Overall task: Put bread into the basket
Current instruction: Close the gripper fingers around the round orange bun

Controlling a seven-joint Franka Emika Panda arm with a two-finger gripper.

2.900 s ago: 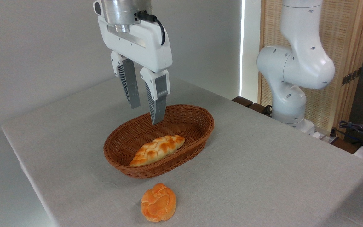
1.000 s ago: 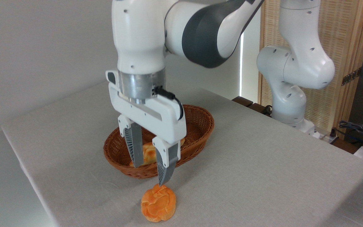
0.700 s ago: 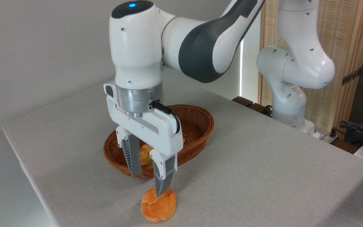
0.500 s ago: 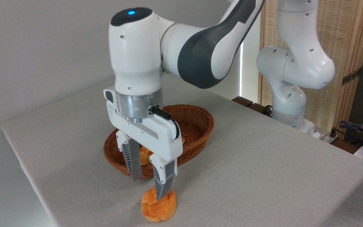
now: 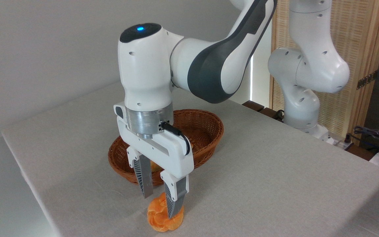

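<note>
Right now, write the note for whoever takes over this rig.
End effector: open, empty, low over the bread, one finger in front of it, the other behind and left; no grip yet.
Bread: the round orange bun lies on the table near the front edge, in front of the basket and outside it.
Basket: behind the end effector, mostly hidden by it; a sliver of another pale loaf shows inside between the fingers.
Done: approach to the bun.
Left: settle around the bun, close, lift, carry it back over the basket, release.
</note>
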